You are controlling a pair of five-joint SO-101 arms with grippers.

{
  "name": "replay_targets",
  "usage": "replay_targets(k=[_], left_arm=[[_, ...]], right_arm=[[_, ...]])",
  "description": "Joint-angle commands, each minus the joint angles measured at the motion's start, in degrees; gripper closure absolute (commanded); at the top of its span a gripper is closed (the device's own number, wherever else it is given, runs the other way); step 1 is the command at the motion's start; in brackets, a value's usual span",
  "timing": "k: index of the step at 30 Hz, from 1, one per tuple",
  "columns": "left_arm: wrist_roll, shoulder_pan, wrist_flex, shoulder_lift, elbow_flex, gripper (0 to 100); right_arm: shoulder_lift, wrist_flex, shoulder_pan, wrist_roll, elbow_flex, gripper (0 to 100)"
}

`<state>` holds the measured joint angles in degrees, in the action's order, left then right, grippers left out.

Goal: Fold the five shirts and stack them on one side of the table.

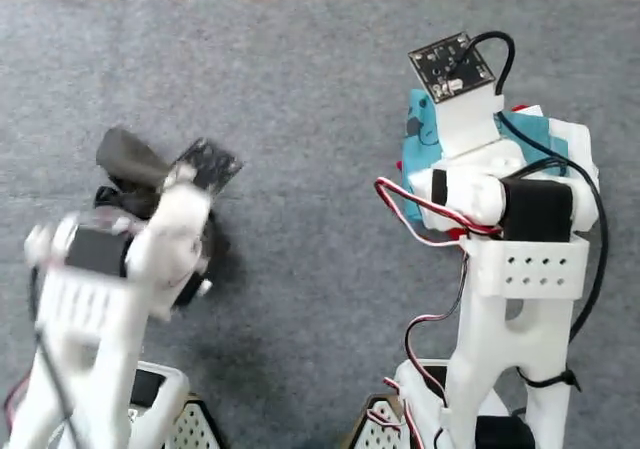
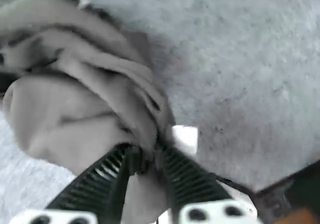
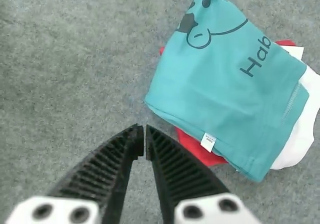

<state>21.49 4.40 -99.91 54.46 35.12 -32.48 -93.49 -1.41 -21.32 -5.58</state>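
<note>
The grey felt-covered table takes up most of what I can see from above, with the two white arms standing at its near edge. The right arm leans over a pile of folded shirts on the right side of the table. In that pile the teal shirt lies on top, printed with a cartoon bear face. A red shirt peeks out under its edge, and a white shirt shows below at the far side. Across the table the left arm bends over a bunched grey shirt, which hangs crumpled in loose folds over the felt, well apart from the pile. The left gripper has its ribbed black fingers pinching a fold of that grey cloth. The right gripper hovers over bare felt just beside the teal shirt's edge, its fingers pressed nearly tip to tip with nothing between them. A small white label sticks out from the teal shirt's hem near those tips.
</note>
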Motion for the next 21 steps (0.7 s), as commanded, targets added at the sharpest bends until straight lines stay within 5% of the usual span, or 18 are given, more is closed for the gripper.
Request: replay_targets(k=[1, 6, 11, 21], left_arm=[[-4.1, -10.2, 0.8, 10.4, -0.6, 73], [-7.4, -29.0, 7.5, 11.8, -6.7, 73], [-8.0, -41.5, 7.6, 11.7, -6.4, 73], [-7.0, -64.0, 16.6, 11.7, 9.8, 73]], right_arm=[[2.0, 1.8, 1.6, 2.5, 0.7, 83.8], [11.1, 1.4, 11.1, 8.5, 4.5, 67.6], [28.2, 1.1, 24.7, 17.4, 16.7, 69.4], [63.1, -4.8, 43.0, 17.8, 51.6, 73.0]])
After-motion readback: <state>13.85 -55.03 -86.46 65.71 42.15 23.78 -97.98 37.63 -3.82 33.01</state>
